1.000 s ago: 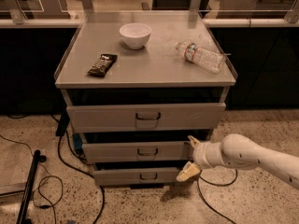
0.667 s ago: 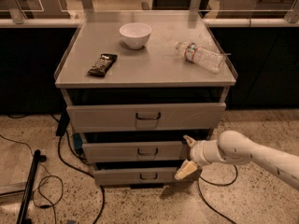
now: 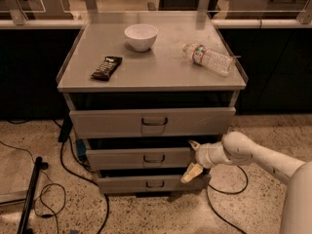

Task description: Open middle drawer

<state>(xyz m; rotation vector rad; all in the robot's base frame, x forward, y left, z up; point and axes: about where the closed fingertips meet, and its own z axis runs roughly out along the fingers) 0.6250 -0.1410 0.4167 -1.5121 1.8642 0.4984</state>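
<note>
The middle drawer [image 3: 122, 158] is a grey metal front with a small dark loop handle [image 3: 154, 158]. It sits between the taller top drawer [image 3: 107, 123] and the shorter bottom drawer [image 3: 122, 184]. My gripper [image 3: 192, 159] is in front of the right end of the middle drawer's front, to the right of the handle. Its two pale fingers are spread apart, one [image 3: 194, 144] at the drawer's top edge and one [image 3: 191, 173] below its bottom edge. It holds nothing. The white arm [image 3: 258, 155] reaches in from the lower right.
On the cabinet top [image 3: 161, 72] are a white bowl [image 3: 141, 36], a dark snack bar [image 3: 107, 68] and a plastic bottle lying on its side [image 3: 209, 58]. Black cables [image 3: 73, 165] run over the speckled floor. A dark pole [image 3: 30, 195] lies at lower left.
The gripper has moved a little to the left along the middle drawer's front, toward the handle. The drawers and the things on top have not moved.
</note>
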